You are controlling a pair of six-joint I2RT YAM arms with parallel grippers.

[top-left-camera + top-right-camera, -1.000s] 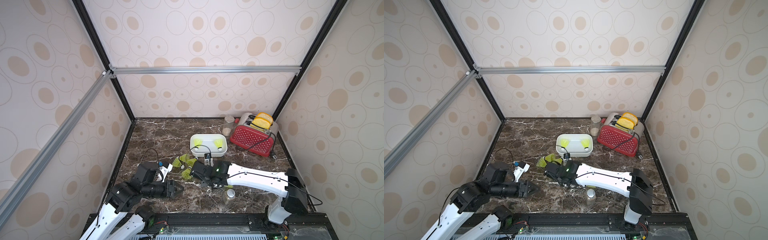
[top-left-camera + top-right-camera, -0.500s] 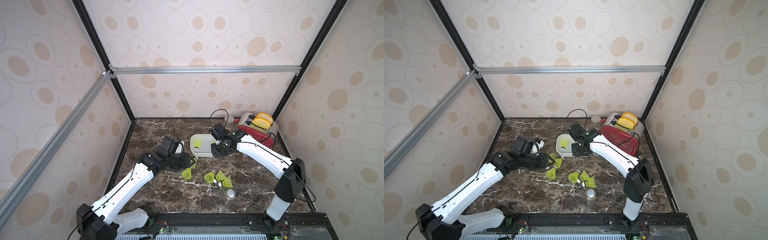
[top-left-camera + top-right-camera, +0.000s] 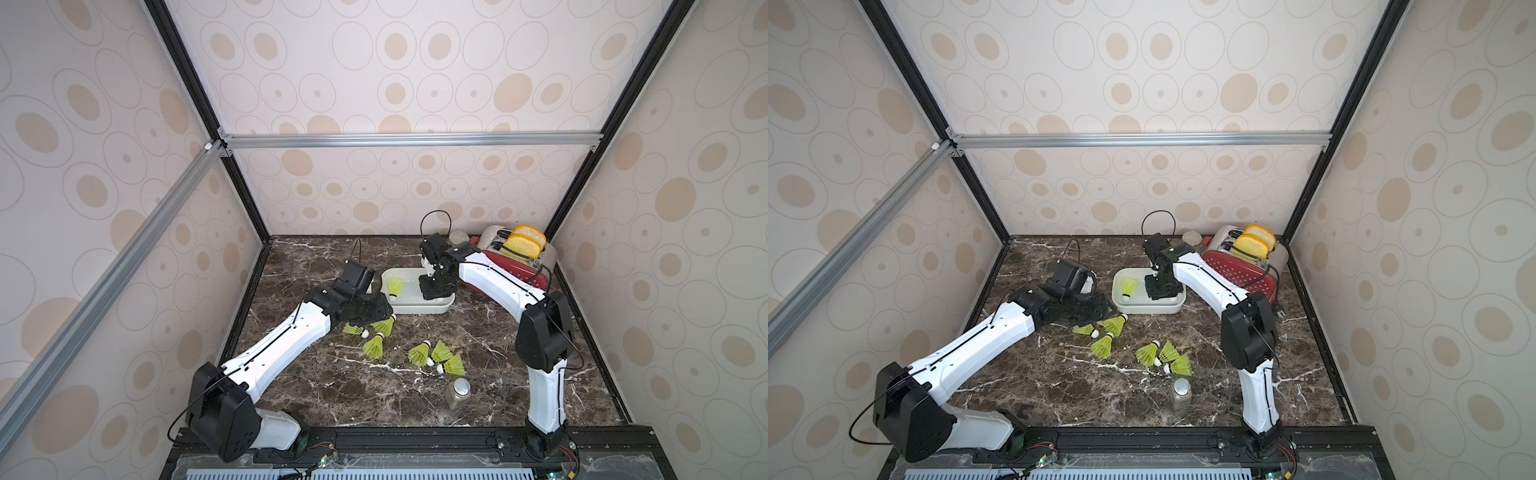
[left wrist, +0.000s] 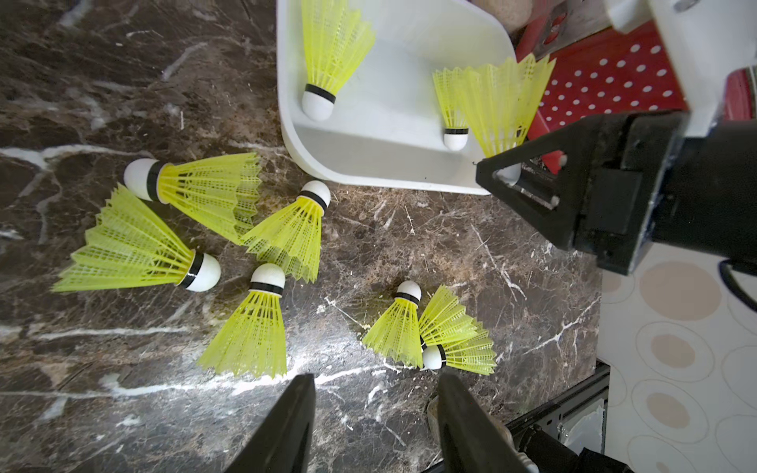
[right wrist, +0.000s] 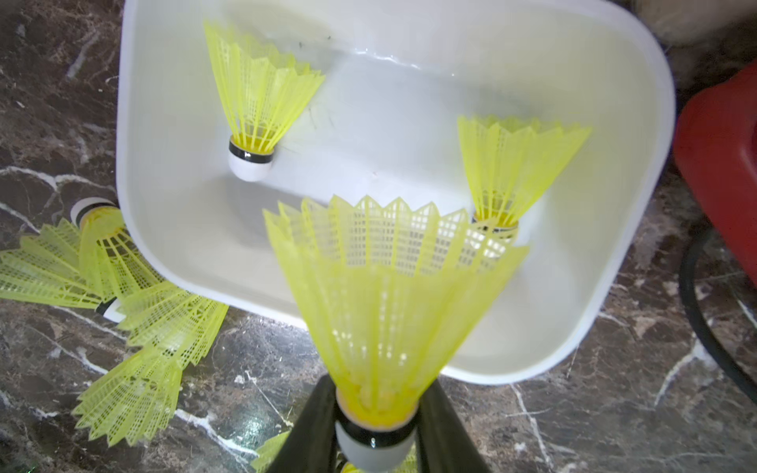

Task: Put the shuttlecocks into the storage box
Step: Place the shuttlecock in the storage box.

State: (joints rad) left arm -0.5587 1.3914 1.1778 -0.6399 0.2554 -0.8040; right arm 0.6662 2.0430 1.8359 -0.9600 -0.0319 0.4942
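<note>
Pinched by its white tip in the right gripper, jaws snug on it: one shuttlecock, skirt fanned out over the near right corner of the white box. Inside the box, two more shuttlecocks, one left, one right. At the left gripper, jaws partly apart and empty, just left of the box above the marble table. Loose on the table on the box's near side: seven more, in two clusters.

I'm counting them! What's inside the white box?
Two shuttlecocks lie inside the white box. A third shuttlecock, pinched in the right end effector, hangs over it and covers part of its floor.
</note>
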